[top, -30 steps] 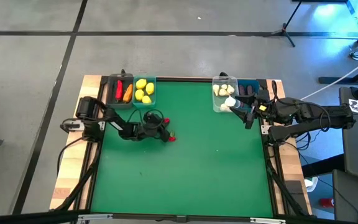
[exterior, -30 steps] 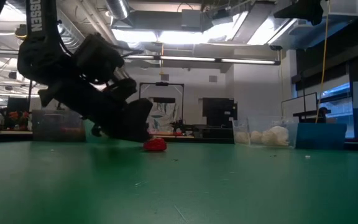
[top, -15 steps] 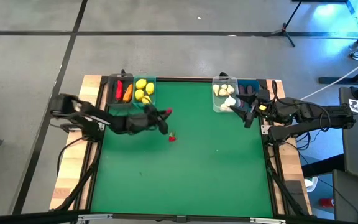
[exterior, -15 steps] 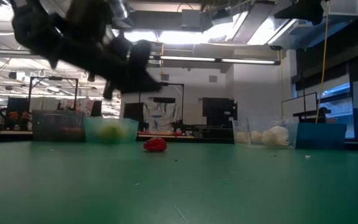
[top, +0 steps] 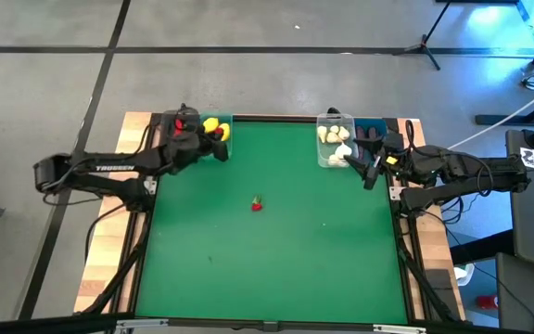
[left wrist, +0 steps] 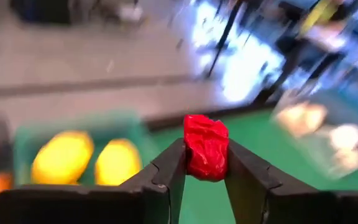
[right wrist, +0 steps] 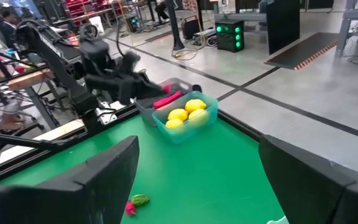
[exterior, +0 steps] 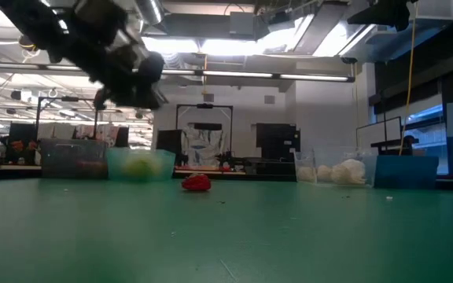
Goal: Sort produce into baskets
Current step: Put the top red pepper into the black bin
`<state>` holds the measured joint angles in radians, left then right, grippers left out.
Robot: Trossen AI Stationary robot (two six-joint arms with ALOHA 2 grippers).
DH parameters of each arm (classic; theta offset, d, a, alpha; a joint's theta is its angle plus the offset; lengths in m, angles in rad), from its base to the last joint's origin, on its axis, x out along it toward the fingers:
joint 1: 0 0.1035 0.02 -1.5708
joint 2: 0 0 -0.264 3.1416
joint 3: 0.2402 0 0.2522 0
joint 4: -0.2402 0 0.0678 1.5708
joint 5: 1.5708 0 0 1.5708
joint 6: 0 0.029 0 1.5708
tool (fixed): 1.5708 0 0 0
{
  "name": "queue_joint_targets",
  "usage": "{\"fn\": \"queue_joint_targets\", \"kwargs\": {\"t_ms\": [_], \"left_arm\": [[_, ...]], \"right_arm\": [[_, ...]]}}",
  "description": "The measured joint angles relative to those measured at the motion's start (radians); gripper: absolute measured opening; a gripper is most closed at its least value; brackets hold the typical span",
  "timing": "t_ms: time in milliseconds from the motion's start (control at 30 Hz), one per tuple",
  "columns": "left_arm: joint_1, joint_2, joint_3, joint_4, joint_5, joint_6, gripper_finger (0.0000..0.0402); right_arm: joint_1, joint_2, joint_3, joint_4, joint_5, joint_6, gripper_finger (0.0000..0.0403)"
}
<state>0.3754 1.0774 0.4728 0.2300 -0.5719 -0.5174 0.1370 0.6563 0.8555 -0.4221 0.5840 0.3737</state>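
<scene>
High view: left gripper [top: 213, 141] over the bins, pinching a berry [left wrist: 206, 147].
Right gripper [top: 367, 167]: spread, idle.
Next: we'd release into the dark bin [top: 167, 139].

A bright red berry [left wrist: 206, 147] sits between black fingers [left wrist: 165, 175]. The mat [top: 276, 250] is plain green with a pale wood border [top: 100, 269]. Yellow lemons [right wrist: 186, 114] fill a teal bin [right wrist: 194, 127]; white garlic [top: 333, 135] lies in a clear bin [top: 325, 158]. Another red berry [top: 257, 205] has a green stem.
</scene>
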Motion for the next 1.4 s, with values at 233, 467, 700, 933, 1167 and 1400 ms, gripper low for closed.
{"fn": "queue_joint_targets", "kwargs": {"t_ms": [233, 467, 700, 933, 1167, 1400], "left_arm": [[0.114, 0.041, -0.001, -0.147, 0.127, 0.072, 0.0146], [0.161, 0.043, -0.001, -0.13, 0.147, 0.098, 0.023], [0.139, 0.042, -0.001, -0.113, 0.374, 0.156, 0.0254], [0.132, 0.043, -0.001, -0.122, 0.327, 0.193, 0.025], [0.265, 0.052, 0.066, -0.321, 0.458, 0.204, 0.0238], [0.322, 0.125, 0.267, -0.54, 0.465, 0.202, 0.0237]], "right_arm": [[0.0, 0.0, 0.0, 0.0, 0.01, -0.011, 0.033], [0.0, 0.0, 0.0, 0.0, 0.011, -0.011, 0.033], [0.0, 0.0, 0.0, 0.0, 0.011, -0.007, 0.033], [0.0, 0.0, 0.0, 0.001, 0.011, -0.007, 0.033], [0.0, 0.0, 0.0, 0.0, 0.012, -0.02, 0.033], [0.0, 0.0, 0.0, 0.0, 0.066, -0.049, 0.033]]}}
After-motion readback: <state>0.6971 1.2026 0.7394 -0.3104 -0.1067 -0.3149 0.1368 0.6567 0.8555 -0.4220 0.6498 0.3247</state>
